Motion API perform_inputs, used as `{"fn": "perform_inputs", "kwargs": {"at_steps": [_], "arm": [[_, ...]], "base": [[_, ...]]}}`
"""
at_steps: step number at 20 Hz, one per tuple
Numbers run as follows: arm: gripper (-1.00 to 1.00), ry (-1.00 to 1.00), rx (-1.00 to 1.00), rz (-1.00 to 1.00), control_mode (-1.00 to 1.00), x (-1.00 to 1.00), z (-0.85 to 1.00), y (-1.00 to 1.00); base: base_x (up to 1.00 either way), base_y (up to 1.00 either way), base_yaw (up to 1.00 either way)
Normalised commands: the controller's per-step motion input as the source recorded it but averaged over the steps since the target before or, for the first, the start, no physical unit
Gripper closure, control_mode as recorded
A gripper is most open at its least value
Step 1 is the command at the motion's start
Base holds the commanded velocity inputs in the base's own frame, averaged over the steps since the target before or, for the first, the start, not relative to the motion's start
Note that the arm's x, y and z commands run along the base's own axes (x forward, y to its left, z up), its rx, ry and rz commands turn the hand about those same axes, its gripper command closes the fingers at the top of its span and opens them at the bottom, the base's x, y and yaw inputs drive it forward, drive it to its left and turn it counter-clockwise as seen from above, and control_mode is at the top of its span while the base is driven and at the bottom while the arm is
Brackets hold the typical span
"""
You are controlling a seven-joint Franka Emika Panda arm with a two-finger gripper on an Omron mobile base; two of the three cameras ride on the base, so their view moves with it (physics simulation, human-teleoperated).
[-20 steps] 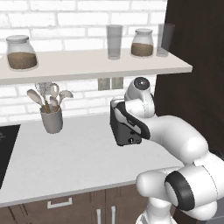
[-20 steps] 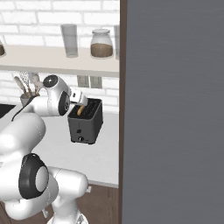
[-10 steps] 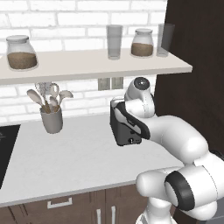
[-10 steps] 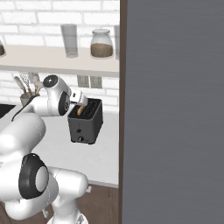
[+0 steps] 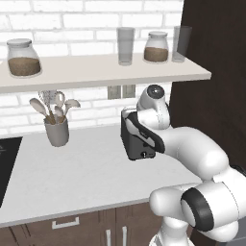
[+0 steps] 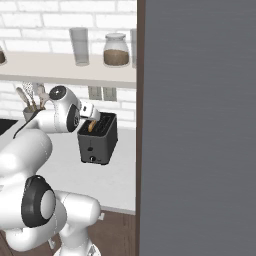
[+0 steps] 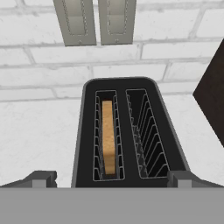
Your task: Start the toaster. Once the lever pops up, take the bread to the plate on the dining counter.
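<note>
Dark grey two-slot toaster (image 7: pixel 131 131) holds the tan bread slice (image 7: pixel 108 135) in one slot; gripper (image 7: pixel 111 178) hovers above, jaws apart, nothing lifted yet.

toaster (image 7: pixel 131 131): centre of the hand view, on the surface (image 5: pixel 81 168)
bread (image 7: pixel 108 135): in the left slot
right slot: empty
outlets (image 7: pixel 94 19): on the wall, upper frame, behind the toaster
tool (image 7: pixel 111 178): bottom edge, tips either side of the toaster
</note>
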Motion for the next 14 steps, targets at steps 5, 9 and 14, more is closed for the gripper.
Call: {"fn": "perform_inputs", "kwargs": {"at_steps": [5, 9, 14], "arm": [[-1.00, 0.00, 0.00, 0.00, -1.00, 0.00, 0.00, 0.00], [-1.00, 0.00, 0.00, 0.00, -1.00, 0.00, 0.00, 0.00], [-1.00, 0.00, 0.00, 0.00, -1.00, 0.00, 0.00, 0.00]], "base": [[0.00, 0.00, 0.00], [0.00, 0.00, 0.00], [0.00, 0.00, 0.00]]}}
